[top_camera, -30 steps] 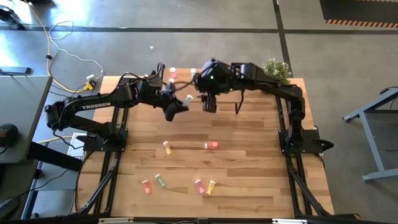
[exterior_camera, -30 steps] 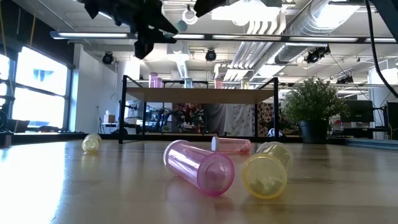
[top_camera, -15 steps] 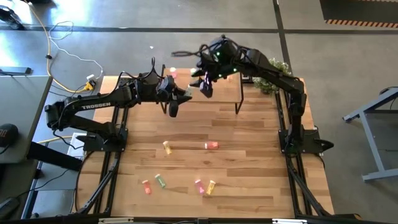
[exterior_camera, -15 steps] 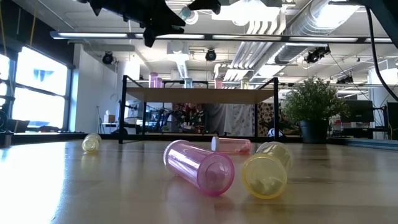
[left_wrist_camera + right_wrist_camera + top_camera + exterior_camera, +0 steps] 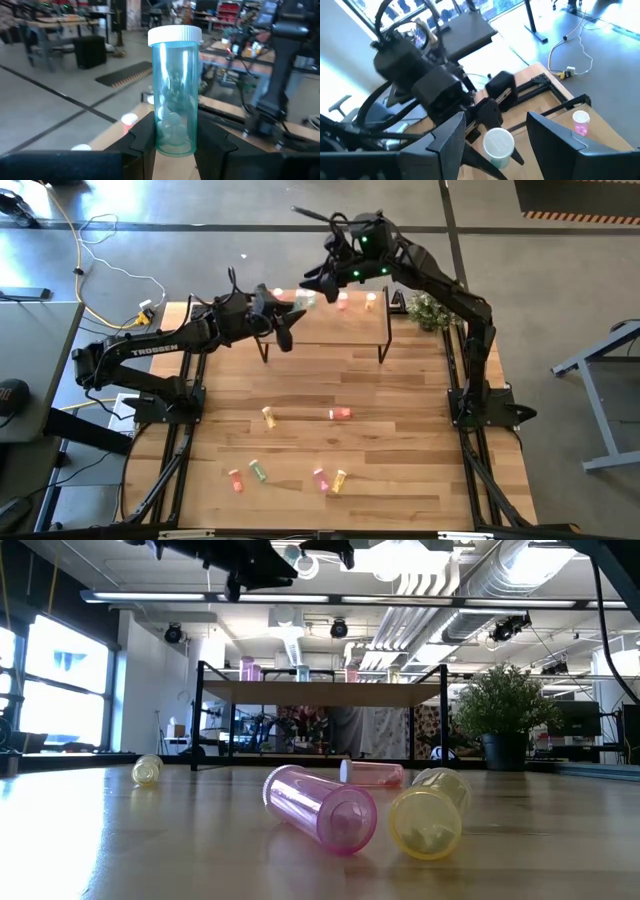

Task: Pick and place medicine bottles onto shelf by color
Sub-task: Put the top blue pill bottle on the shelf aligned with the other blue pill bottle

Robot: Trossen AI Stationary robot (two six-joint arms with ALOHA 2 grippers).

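The bench carries the shelf at its far edge, a plant at its right. Loose bottles lie nearer. Above the shelf, the left end effector clamps an upright green bottle; the right end effector is half open beside it.

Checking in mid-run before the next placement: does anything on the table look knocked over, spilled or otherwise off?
Six medicine bottles lie tipped on their sides across the tabletop, unsorted. No spill or damage shows. The left end effector holds a teal bottle upright above the shelf.
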